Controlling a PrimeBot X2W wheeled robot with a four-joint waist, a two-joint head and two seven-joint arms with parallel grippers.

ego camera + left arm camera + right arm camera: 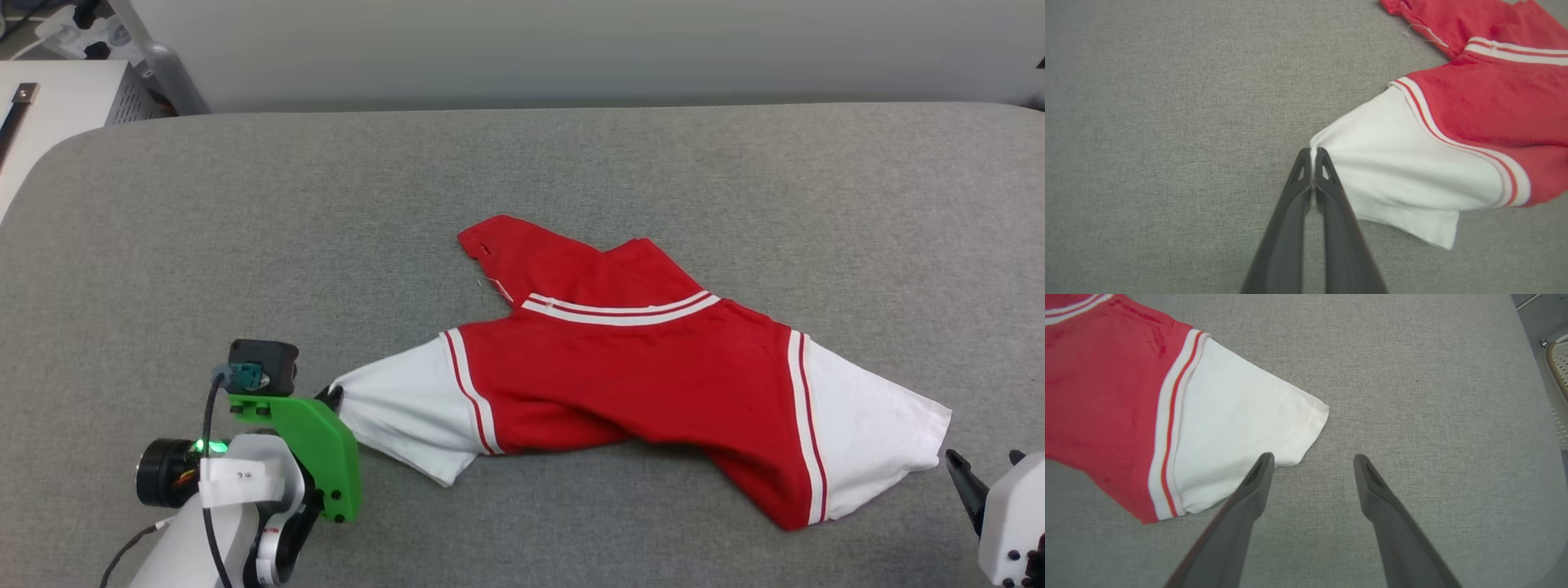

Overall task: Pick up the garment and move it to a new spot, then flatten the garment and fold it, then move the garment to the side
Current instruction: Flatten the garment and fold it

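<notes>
The garment (629, 367) lies crumpled across the middle of the grey padded table (522, 163), back side up, red body with white sleeves and striped trim. Its lettering is hidden. My left gripper (331, 398) is shut on the cuff of the white sleeve (1392, 163) at the garment's left end; in the left wrist view the gripper (1312, 154) pinches the cuff's corner, which is drawn to a point. My right gripper (984, 478) stands open at the lower right, just off the other white sleeve (1241, 424). In the right wrist view that gripper (1312, 459) holds nothing, one finger (1257, 477) hovering near the cuff's edge.
A pale wall runs behind the table. A white metal box (57, 98) and cables stand off the back left corner. A chair's edge (1557, 363) shows past the table's right rim. Bare grey surface surrounds the shirt on all sides.
</notes>
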